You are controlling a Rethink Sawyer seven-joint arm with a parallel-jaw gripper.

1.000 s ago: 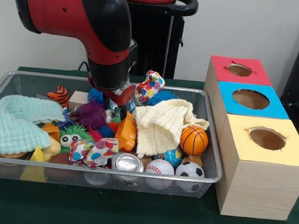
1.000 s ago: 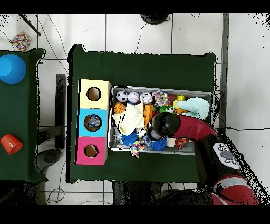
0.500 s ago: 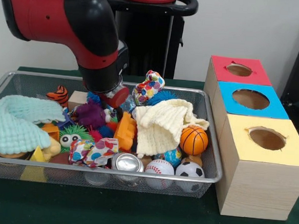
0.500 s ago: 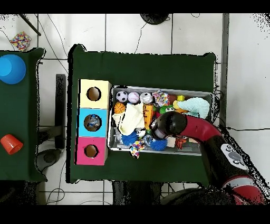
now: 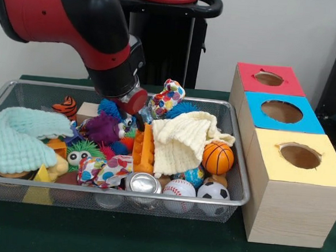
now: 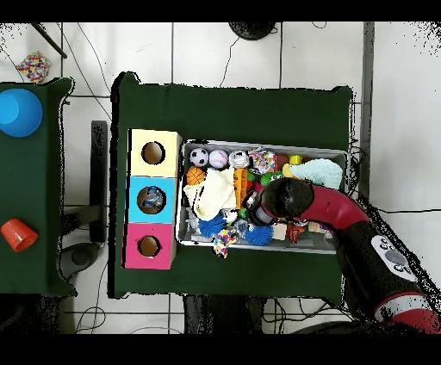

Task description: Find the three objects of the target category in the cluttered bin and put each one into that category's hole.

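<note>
A silver wire-mesh bin point(image 5: 237, 165) brims with toys and cloths as the red and black arm's gripper point(image 5: 135, 113) dips into the clutter at about its centre. From the bin's 9 o'clock lies a folded mint-green cloth point(image 5: 17, 135); toward the middle sit a fuzzy purple toy point(image 5: 101, 128) and an upright orange plastic block point(image 5: 144, 149), its long axis running 12 to 6 o'clock, tilted slightly. The fingertips are parted wide just above the orange block, but whether they hold anything cannot be told. At 4 o'clock cluster an orange mini basketball point(image 5: 217, 157), a white baseball point(image 5: 180, 188) and a black-and-white soccer ball point(image 5: 213, 191). At 3 o'clock stands the wooden box with red, blue and yellow holed tops point(image 5: 273, 200). A clean pick likely calls for descending straight onto one exposed item, clear of the cream knitted cloth point(image 5: 181, 139).
</note>
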